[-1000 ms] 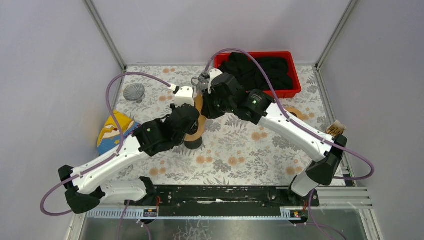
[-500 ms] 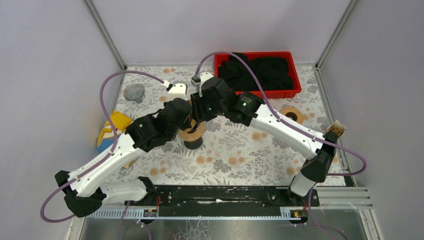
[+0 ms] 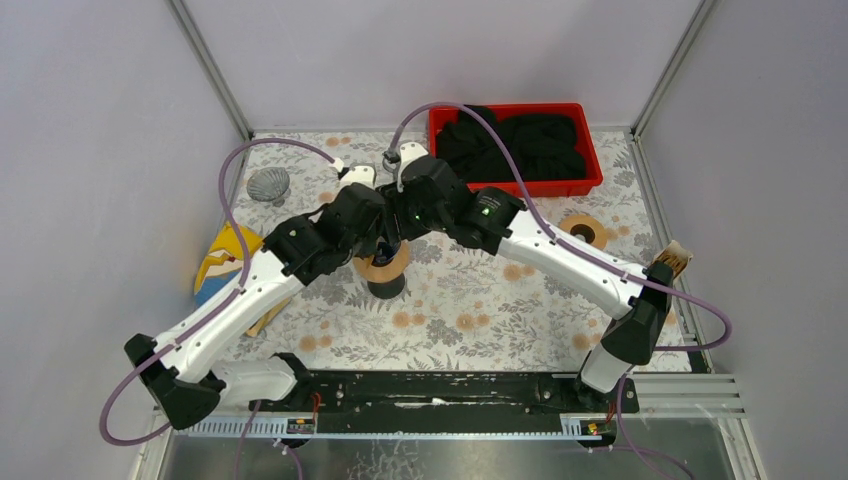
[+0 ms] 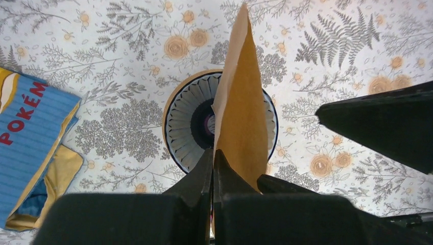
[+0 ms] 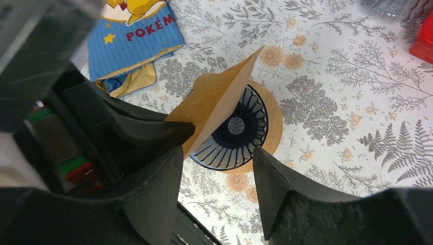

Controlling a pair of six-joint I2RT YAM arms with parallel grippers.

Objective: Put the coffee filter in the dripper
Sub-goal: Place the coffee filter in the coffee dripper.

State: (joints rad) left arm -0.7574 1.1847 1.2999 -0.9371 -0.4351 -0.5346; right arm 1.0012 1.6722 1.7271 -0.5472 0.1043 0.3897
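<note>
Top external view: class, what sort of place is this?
Probably a robot test cell: left arm and right arm bolted to a floral table, plain walls enclosing it, red bin at back.

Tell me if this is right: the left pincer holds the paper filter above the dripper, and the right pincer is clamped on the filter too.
Not quite. The left pincer does hold the paper filter above the dripper, but the right pincer is not clamped on it: the right wrist view shows its jaws spread wide open.
</note>
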